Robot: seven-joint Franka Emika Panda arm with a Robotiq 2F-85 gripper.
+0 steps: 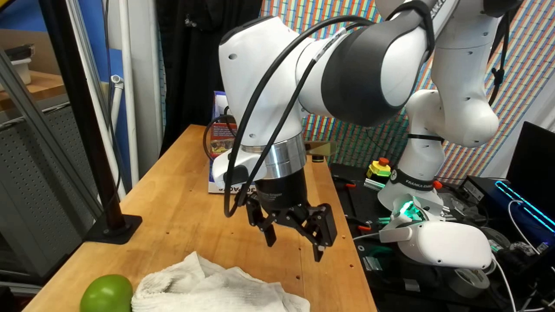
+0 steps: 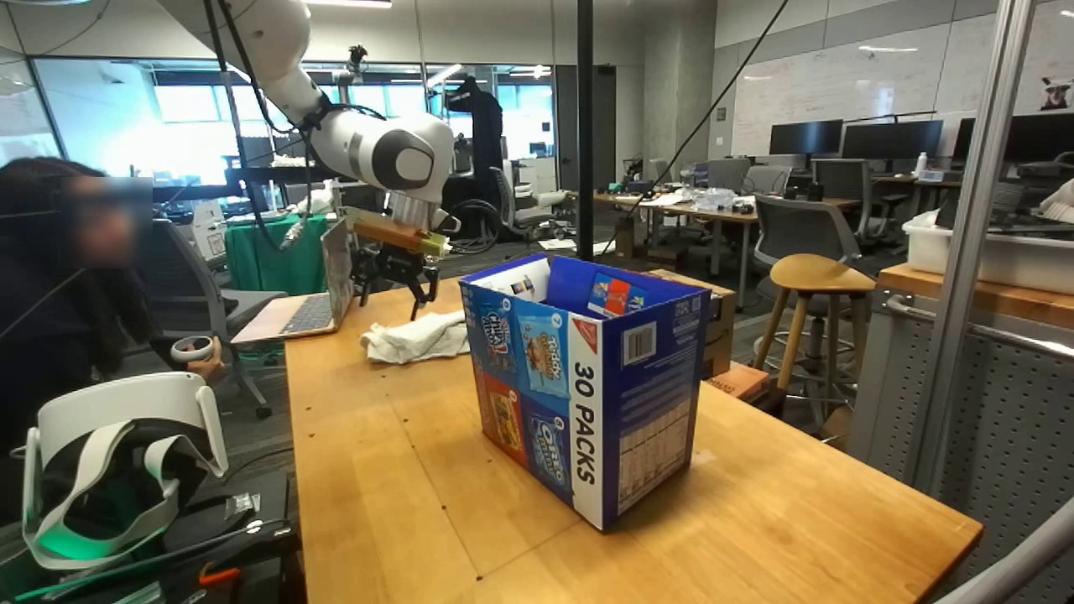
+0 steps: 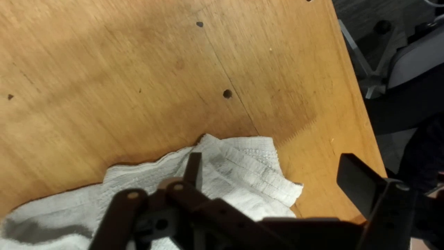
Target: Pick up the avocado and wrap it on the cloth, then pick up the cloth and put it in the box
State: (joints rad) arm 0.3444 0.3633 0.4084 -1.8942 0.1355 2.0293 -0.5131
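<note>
"Two jaws on the end of the arm (image 1: 360,78): how do they stand?"

"Spread wide and pointing down, in the air above the desk (image 1: 177,212)."

"What's nearest to them?"

"The cloth (image 3: 242,184). It lies wrinkled and folded on the desk, lower than the jaws; in the wrist view one jaw shows against it and the other against the desk."

"And the avocado (image 1: 107,294)?"

"On the desk too, below the level of the jaws, by the end of the cloth that is farther from them. It shows in an exterior view, cut off by the bottom edge. I can't tell whether it touches the cloth."

"Where's the box (image 2: 587,394), then?"

"Well apart from the jaws. It stands upright on the desk with printed sides and an open top, and it shows in both exterior views."

"Anything past that?"

"A wooden stool (image 2: 821,275), off the desk and well away from the jaws. Farther from them again come the monitors (image 2: 893,141), and behind those a whiteboard (image 2: 873,84)."
</note>
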